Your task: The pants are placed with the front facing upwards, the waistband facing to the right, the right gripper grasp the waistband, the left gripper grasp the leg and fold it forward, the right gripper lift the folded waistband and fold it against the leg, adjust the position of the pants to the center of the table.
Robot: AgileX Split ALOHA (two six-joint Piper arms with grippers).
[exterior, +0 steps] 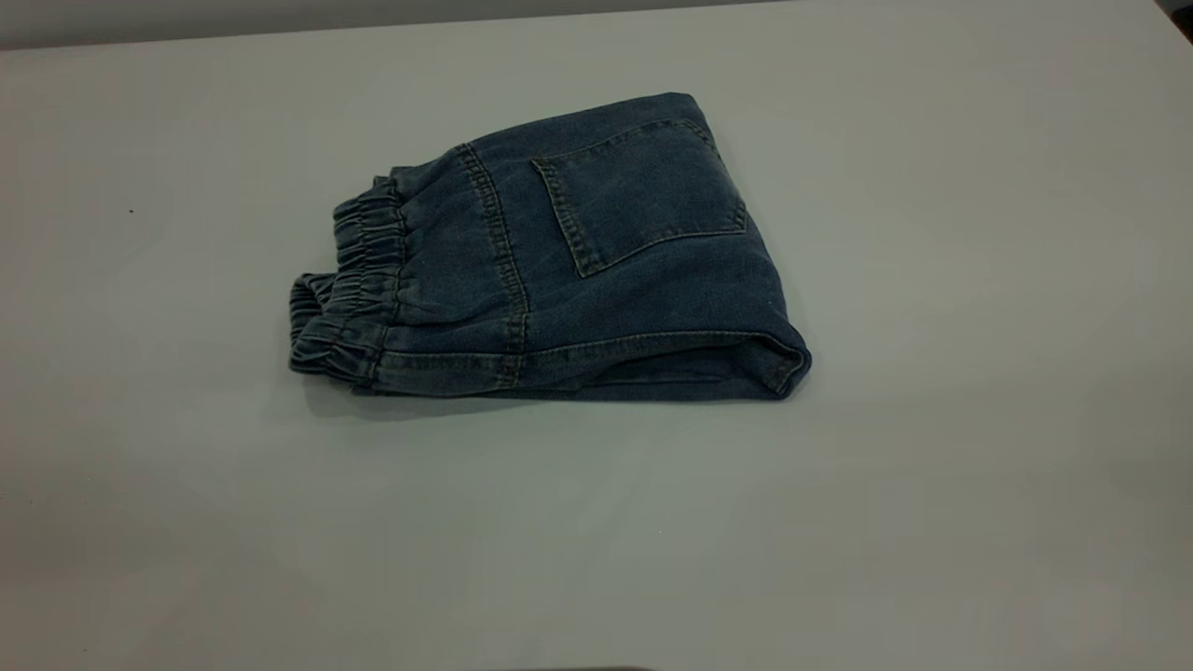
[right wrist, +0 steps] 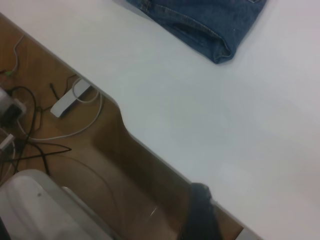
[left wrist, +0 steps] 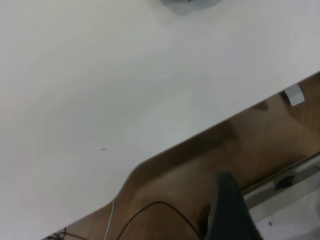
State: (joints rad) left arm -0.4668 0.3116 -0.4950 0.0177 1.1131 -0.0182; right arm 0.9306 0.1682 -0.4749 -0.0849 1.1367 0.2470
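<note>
The pants lie folded into a compact blue denim bundle in the middle of the table. A patch back pocket faces up. The ruffled waistband is at the bundle's left end and the folded edge at its right. Neither gripper appears in the exterior view. In the left wrist view only a dark part of my left gripper shows, over the floor beyond the table's edge. A dark part of my right gripper shows at the table's edge, well away from the corner of the pants. Nothing is held.
Past the table's notched edge the brown floor carries loose cables and a white power strip. In the left wrist view a black cable lies on the floor below the table edge.
</note>
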